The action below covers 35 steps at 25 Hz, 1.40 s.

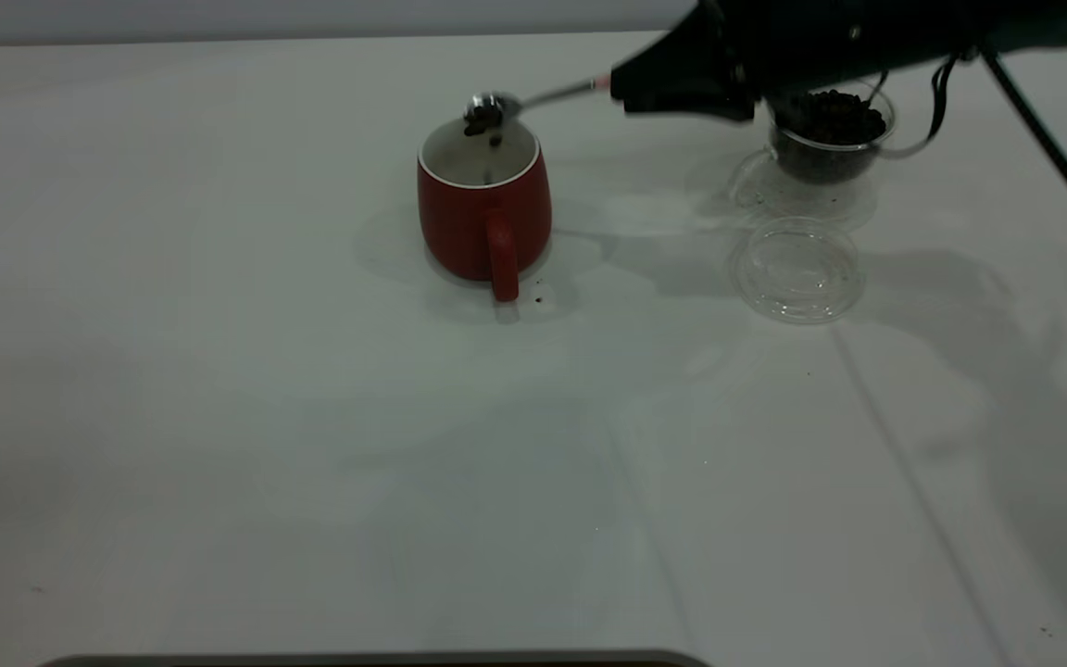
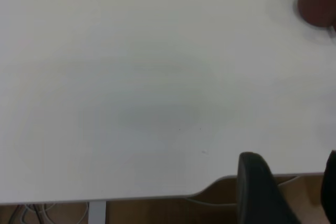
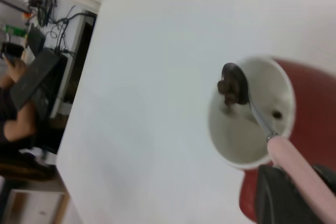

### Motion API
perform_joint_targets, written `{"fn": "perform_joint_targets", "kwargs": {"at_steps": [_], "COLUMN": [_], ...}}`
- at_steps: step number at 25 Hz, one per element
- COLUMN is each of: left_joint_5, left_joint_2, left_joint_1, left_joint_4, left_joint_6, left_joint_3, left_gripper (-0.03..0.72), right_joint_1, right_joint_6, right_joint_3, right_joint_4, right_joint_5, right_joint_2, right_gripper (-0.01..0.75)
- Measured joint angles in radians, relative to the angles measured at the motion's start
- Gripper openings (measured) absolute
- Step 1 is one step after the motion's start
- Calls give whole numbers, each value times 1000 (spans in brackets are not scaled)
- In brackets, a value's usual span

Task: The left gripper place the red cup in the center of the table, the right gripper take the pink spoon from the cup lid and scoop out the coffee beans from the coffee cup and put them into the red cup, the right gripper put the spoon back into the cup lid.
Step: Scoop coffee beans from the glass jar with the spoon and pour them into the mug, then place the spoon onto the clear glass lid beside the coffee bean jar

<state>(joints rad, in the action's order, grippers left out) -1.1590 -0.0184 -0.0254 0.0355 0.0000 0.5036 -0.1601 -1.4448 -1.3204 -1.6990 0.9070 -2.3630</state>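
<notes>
White bench (image 1: 219,417) runs wide and bare across the near and left side. The right arm stretches in level from the right; its right end effector (image 1: 626,88) is clamped on the pink spoon (image 1: 533,97), whose tilted bowl hangs over the red cup (image 1: 483,213) near centre, beans dropping inside. The coffee cup (image 1: 825,139) holds coffee beans (image 1: 834,116); the cup lid (image 1: 797,269) lies just in front. The left end effector (image 2: 283,192) hovers at the bench's rounded corner, fingers apart.

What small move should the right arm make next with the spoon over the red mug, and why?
Probably tip the spoon a little further. The right tool holds it above the red mug, some beans still cling to the bowl, and one bean is dropping, so more tilt should empty it.
</notes>
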Motion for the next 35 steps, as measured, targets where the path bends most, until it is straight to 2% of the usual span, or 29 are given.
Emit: {"fn": "perform_joint_targets", "kwargs": {"at_steps": [6, 12, 16, 22, 28, 31, 35], "left_joint_5": [0, 0, 0, 0, 0, 0, 0], "left_joint_2": [0, 0, 0, 0, 0, 0, 0], "left_joint_1": [0, 0, 0, 0, 0, 0, 0], "left_joint_4": [0, 0, 0, 0, 0, 0, 0], "left_joint_6": [0, 0, 0, 0, 0, 0, 0], "left_joint_3": [0, 0, 0, 0, 0, 0, 0], "left_gripper": [357, 357, 357, 357, 357, 357, 357], "right_joint_1": [-9, 7, 81, 253, 409, 464, 485], "right_joint_6": [-61, -24, 29, 123, 253, 293, 311], "right_joint_3": [0, 9, 10, 10, 58, 79, 81], "right_joint_4": [100, 142, 197, 363, 603, 621, 599], "right_joint_5": [-12, 15, 80, 186, 167, 142, 120], "right_joint_2": [59, 65, 89, 137, 130, 101, 22], "right_gripper": [96, 96, 96, 96, 96, 96, 96]}}
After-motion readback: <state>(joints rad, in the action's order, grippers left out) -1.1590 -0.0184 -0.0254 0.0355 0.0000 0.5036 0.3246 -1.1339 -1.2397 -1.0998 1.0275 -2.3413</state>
